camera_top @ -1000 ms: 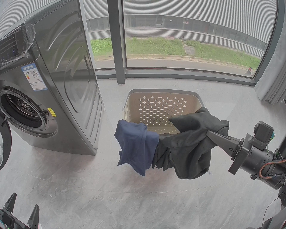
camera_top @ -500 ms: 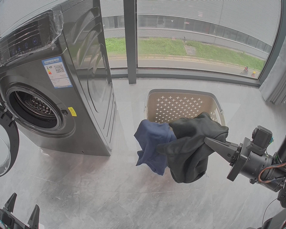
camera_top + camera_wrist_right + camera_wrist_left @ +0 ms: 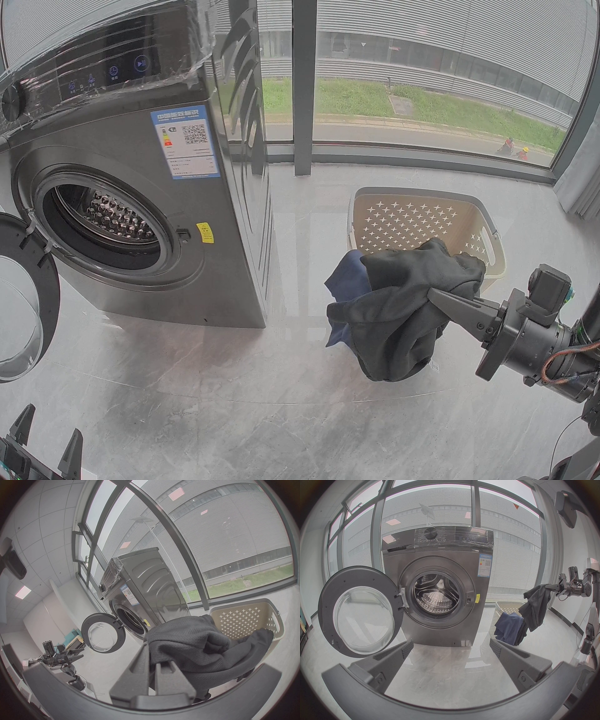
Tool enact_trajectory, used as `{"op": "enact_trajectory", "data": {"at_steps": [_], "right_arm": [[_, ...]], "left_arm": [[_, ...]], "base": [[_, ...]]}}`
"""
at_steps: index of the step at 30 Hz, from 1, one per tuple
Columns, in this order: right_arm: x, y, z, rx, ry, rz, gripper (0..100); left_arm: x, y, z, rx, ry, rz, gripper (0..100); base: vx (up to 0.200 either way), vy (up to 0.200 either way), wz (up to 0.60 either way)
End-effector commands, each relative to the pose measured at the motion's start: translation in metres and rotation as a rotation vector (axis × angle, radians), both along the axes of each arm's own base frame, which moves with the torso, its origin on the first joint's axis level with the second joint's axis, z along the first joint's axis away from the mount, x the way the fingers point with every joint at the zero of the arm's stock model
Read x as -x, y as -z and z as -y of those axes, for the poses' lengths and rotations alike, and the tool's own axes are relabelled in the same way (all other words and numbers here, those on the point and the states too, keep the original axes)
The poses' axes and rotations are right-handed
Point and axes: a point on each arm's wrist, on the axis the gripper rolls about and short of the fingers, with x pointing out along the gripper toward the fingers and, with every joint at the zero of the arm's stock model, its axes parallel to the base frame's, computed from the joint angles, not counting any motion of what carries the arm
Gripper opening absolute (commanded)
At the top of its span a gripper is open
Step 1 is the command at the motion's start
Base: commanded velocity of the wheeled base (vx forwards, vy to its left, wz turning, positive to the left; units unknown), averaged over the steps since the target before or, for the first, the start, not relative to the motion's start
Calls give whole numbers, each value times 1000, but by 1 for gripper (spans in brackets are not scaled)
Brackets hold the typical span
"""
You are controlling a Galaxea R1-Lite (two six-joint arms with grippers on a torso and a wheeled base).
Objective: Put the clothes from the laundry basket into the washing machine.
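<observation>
- Black left gripper sits low, fingers spread wide, empty.
- Grey washer has its round door swung open.
- Blue cloth drapes over the rim of the beige, star-pierced basket.
- Dark mesh garment hangs lengthwise down before the basket, pinched tight in the right gripper.

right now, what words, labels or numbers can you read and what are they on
No text reads clearly.
Blue-topped label on the washing machine front: print and square code too small.
Yellow sticker, also on its front: too small.
Control panel symbols: blurred under plastic film.
</observation>
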Motion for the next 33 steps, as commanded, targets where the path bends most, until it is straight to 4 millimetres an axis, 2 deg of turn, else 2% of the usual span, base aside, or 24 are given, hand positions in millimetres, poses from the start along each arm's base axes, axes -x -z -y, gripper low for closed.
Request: {"op": "enact_trajectory", "data": {"at_steps": [1, 11, 20, 33], "right_arm": [[0, 0, 0, 0, 0, -1, 0], [0, 0, 0, 0, -1, -1, 0], [-1, 1, -1, 3, 2, -5, 0], [-6, 1, 1, -2, 24, -14, 0]], "left_arm": [[0, 4, 0, 0, 0, -4, 100], [0, 4, 0, 0, 0, -4, 100], [0, 4, 0, 0, -1, -4, 100], [0, 4, 0, 0, 0, -4, 100]], "base": [[0, 200, 0], [0, 200, 0], [0, 0, 0], [-185, 0, 0]]}}
